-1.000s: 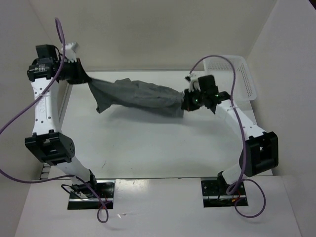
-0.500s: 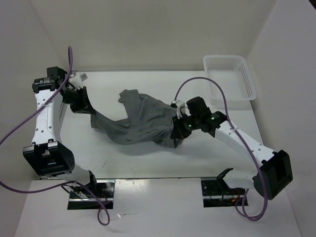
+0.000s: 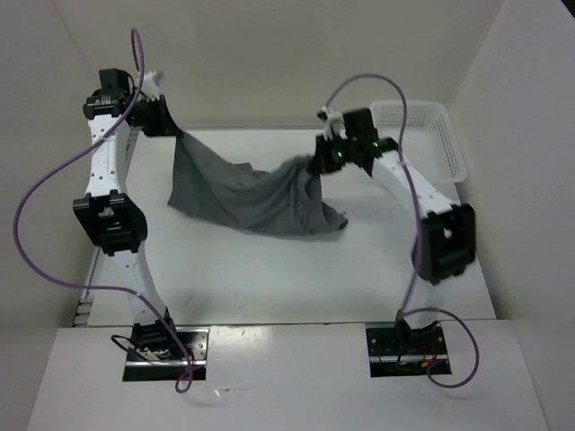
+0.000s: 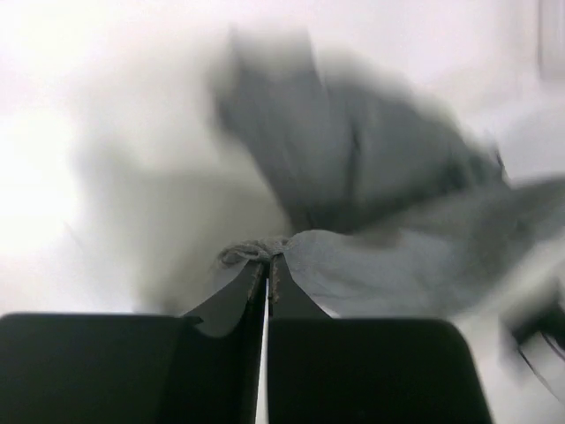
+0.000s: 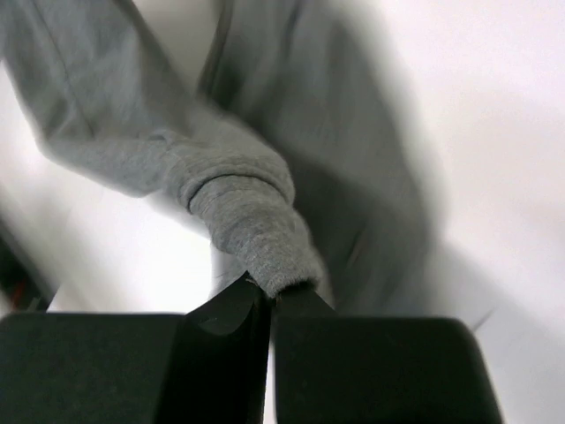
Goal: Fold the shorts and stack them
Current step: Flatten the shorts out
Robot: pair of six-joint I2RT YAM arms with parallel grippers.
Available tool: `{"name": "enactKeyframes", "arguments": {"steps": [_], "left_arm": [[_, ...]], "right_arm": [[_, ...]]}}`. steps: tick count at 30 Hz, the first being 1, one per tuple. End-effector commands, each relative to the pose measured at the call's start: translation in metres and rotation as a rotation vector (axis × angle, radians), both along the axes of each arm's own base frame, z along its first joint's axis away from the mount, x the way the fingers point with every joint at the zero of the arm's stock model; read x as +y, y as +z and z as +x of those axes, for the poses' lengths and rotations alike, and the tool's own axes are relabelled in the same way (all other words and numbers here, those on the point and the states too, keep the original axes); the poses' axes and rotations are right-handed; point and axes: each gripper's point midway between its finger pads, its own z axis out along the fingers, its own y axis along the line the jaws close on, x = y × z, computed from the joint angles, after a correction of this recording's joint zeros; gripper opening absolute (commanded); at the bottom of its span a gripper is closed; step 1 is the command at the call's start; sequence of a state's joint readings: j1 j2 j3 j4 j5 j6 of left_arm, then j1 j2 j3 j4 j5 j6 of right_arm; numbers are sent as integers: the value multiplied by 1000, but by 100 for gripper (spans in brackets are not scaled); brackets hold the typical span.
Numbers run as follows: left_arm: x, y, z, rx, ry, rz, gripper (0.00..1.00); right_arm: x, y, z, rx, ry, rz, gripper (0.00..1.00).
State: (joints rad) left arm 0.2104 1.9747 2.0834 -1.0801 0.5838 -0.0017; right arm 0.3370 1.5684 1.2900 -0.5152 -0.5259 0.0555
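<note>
Table (image 3: pixel 269 269): white, walled in white; basket (image 3: pixel 429 135) at the far right corner.
Shorts (image 3: pixel 247 193): grey, strung between both arms at the far side, middle sagging, lower edge seemingly resting on the table.
Left gripper (image 3: pixel 164 119): raised at far left, jaws pinched tight on a bunched edge of the shorts; wrist view blurred.
Right gripper (image 3: pixel 325 160): near the basket, jaws clamped on a thick rolled fold of the shorts.
</note>
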Motion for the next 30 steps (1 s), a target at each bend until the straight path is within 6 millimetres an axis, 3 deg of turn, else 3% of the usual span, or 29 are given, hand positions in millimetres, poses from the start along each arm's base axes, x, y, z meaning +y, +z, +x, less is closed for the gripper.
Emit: {"name": "enactKeyframes", "arguments": {"steps": [1, 2, 3, 4, 6, 7, 8, 10, 11, 12, 13, 14, 16, 17, 18, 20, 21, 22, 23, 24, 25, 26, 30], "left_arm": [[28, 102, 106, -513, 11, 117, 0], [19, 134, 116, -621, 23, 170, 0], [19, 186, 113, -760, 59, 222, 0], [21, 215, 109, -842, 77, 244, 0], [29, 294, 80, -1066, 106, 285, 0], [31, 321, 62, -1133, 117, 301, 0], [33, 334, 52, -1163, 127, 311, 0], [31, 342, 33, -1162, 117, 308, 0], [33, 330, 35, -1120, 106, 298, 0], [30, 325, 30, -1093, 93, 286, 0], [29, 299, 33, -994, 82, 262, 0], [27, 289, 31, -948, 72, 247, 0], [27, 251, 30, -798, 69, 216, 0], [24, 239, 27, -747, 57, 197, 0], [23, 199, 31, -615, 45, 160, 0], [17, 167, 16, -491, 36, 125, 0], [16, 149, 10, -433, 35, 112, 0], [15, 112, -3, -344, 44, 103, 0], [15, 94, -13, -305, 52, 106, 0], [10, 90, -29, -297, 60, 126, 0], [9, 62, -40, -196, 62, 114, 0], [6, 36, -54, -96, 58, 94, 0], [-4, -20, -124, 240, 60, 80, 0]], "right_arm": [[19, 150, 158, -497, -81, 61, 0], [24, 133, 188, -440, -128, 95, 0], [12, 185, 204, -539, -182, 167, 0], [9, 220, 208, -619, -203, 223, 0], [1, 258, 205, -715, -229, 220, 0], [-1, 269, 199, -743, -225, 218, 0], [-9, 288, 190, -784, -230, 220, 0], [-12, 291, 181, -790, -223, 204, 0], [-12, 297, 171, -794, -207, 212, 0], [-10, 274, 173, -751, -190, 188, 0], [-11, 261, 171, -717, -189, 177, 0], [-11, 235, 171, -668, -183, 148, 0], [-12, 206, 166, -605, -168, 120, 0], [-12, 176, 159, -548, -150, 93, 0], [-12, 163, 153, -516, -140, 88, 0], [-12, 133, 141, -453, -115, 69, 0], [-14, 92, 127, -353, -102, 46, 0], [-13, 86, 113, -329, -81, 55, 0], [-16, 68, 102, -279, -80, 41, 0], [-20, 34, 79, -182, -76, 26, 0], [-18, 17, 66, -132, -73, 20, 0], [-16, -18, 40, -36, -53, -8, 0], [-2, -63, -31, 165, 27, -58, 0]]}}
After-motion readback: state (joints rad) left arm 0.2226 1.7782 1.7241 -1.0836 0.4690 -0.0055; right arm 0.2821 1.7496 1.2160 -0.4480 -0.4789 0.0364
